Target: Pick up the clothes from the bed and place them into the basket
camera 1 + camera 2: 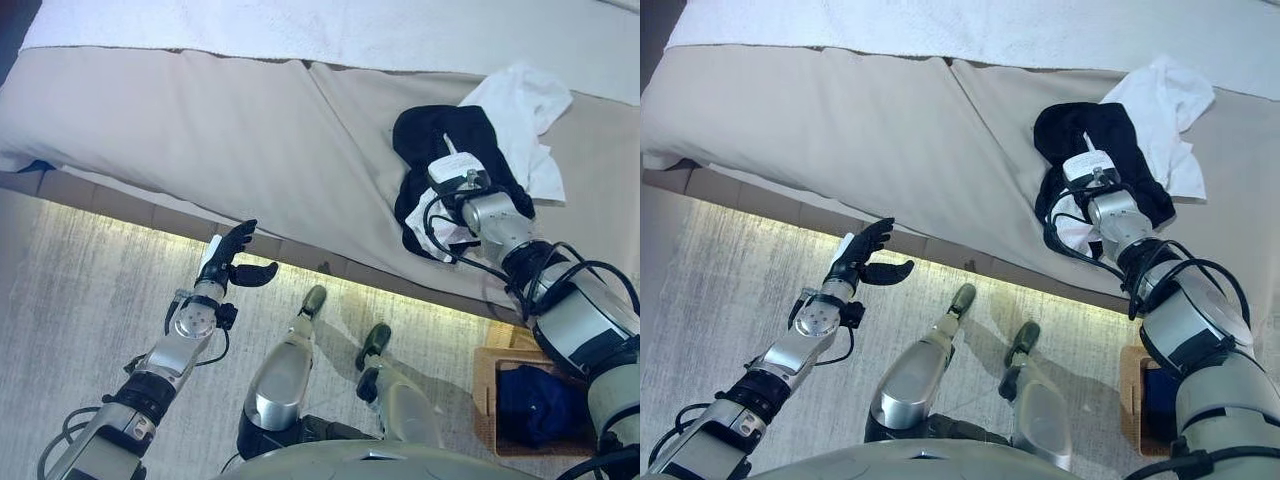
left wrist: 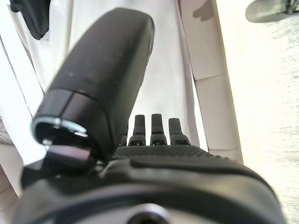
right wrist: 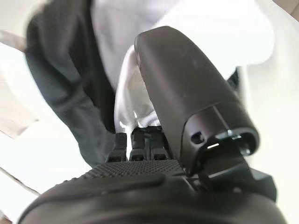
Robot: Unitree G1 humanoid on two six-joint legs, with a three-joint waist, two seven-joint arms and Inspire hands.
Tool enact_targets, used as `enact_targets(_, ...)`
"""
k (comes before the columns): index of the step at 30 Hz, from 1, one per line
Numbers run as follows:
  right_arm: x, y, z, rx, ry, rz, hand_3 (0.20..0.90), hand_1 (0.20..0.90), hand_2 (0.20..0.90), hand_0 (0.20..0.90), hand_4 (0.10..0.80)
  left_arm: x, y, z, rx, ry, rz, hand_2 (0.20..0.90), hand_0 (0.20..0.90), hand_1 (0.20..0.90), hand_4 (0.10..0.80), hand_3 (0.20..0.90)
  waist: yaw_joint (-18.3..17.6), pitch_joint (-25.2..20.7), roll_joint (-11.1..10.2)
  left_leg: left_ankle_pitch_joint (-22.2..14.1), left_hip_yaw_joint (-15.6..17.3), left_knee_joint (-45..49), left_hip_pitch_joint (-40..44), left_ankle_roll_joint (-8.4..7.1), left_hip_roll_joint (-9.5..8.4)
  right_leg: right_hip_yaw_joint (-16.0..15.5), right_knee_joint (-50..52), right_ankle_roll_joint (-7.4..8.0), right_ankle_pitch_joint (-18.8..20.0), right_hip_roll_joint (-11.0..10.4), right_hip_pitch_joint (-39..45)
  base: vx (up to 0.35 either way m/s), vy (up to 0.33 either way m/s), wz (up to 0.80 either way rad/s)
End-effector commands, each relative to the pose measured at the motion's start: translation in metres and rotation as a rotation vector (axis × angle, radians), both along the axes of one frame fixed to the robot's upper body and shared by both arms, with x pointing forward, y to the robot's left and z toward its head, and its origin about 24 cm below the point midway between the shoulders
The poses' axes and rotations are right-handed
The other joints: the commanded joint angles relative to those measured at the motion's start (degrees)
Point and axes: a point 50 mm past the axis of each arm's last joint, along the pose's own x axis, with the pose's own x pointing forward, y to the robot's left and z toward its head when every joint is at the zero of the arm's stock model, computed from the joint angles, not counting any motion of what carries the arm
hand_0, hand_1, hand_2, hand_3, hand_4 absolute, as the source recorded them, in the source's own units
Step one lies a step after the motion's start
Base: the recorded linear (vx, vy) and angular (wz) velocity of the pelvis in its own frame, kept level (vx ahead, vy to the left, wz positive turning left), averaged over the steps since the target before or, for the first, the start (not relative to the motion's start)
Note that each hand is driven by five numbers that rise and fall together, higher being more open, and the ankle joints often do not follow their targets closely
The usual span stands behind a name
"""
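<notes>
A black garment (image 1: 430, 130) and a white garment (image 1: 520, 100) lie bunched together on the right of the beige bed (image 1: 200, 120). My right hand (image 1: 455, 170) rests on the black garment, reaching in from the lower right. In the right wrist view its thumb (image 3: 187, 88) stands straight and its fingers (image 3: 138, 142) point into the black and white cloth. My left hand (image 1: 235, 255) is open and empty, held above the floor just in front of the bed's edge. The basket (image 1: 487, 400) stands on the floor at the lower right.
A dark blue garment (image 1: 535, 405) lies in the basket. A white blanket (image 1: 300, 25) covers the far part of the bed. A grey carpet (image 1: 80, 300) lies in front of the bed, with a lit strip along the bed's base.
</notes>
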Motion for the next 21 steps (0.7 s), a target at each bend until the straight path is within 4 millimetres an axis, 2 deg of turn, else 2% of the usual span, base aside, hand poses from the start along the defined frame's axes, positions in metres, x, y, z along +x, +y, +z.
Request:
enact_targets(1, -0.004, -0.026, 0.013, -0.108, -0.027, -0.048, 0.900, 0.900, 0.900, 0.900, 0.800, -0.008, 0.009, 0.013, -0.007, -0.092, 0.039, 0.900, 0.900, 0.900, 0.800, 0.900, -1.24, -5.96, -2.93, -7.31, 6.02, 2.72, 0.24, 5.06, -0.59, 1.76, 1.81, 0.22, 0.97, -1.00, -0.15, 0.000, 0.000, 0.00)
enact_targets(6, -0.002, -0.025, 0.015, -0.061, -0.020, -0.063, 0.900, 0.900, 0.900, 0.900, 0.800, -0.005, 0.006, 0.016, -0.018, -0.111, 0.029, 0.900, 0.900, 0.900, 0.800, 0.900, -0.85, -4.95, -2.50, -7.10, 5.73, 3.02, -0.68, 4.88, -0.72, 1.15, 2.43, -0.20, 0.56, -0.97, -0.86, -0.038, -0.011, 0.00)
enact_targets(7, -0.002, -0.026, 0.015, -0.057, -0.020, -0.064, 0.370, 0.446, 0.446, 0.446, 0.270, -0.004, 0.005, 0.016, -0.022, -0.112, 0.027, 0.900, 0.900, 0.900, 0.800, 0.900, -0.80, -4.72, -2.29, -7.00, 5.55, 3.04, -0.84, 4.83, -0.78, 0.96, 2.55, -0.27, 0.53, -1.03, -1.01, -0.036, 0.009, 0.01)
enact_targets(8, -0.002, -0.026, 0.015, -0.059, -0.024, -0.063, 0.200, 0.300, 0.300, 0.300, 0.100, -0.004, 0.004, 0.016, -0.023, -0.112, 0.024, 0.900, 0.900, 0.900, 0.800, 0.900, -0.73, -4.62, -2.14, -6.94, 5.45, 3.03, -0.91, 4.83, -0.84, 0.88, 2.57, -0.32, 0.51, -1.06, -1.05, 0.000, 0.000, 0.00)
enact_targets(13, -0.001, -0.026, 0.019, -0.035, -0.066, -0.041, 0.200, 0.300, 0.300, 0.300, 0.100, -0.007, 0.005, 0.015, -0.026, -0.114, 0.022, 0.900, 0.900, 0.900, 0.800, 0.900, -0.23, -4.22, -1.33, -6.56, 4.70, 2.66, -1.19, 4.84, -1.33, 0.24, 2.42, -0.49, 0.46, -1.34, -1.11, -0.026, 0.017, 0.05)
enact_targets(21, 0.001, -0.018, 0.033, 0.067, -0.208, 0.026, 0.200, 0.300, 0.300, 0.300, 0.100, -0.008, 0.007, 0.016, -0.014, -0.115, 0.022, 0.900, 0.900, 0.900, 0.800, 0.900, -0.55, -5.36, -1.79, -6.88, 4.82, 2.19, -0.53, 5.03, -1.33, 0.39, 1.70, -0.13, 0.73, -1.49, -0.67, -0.005, 0.007, 0.06)
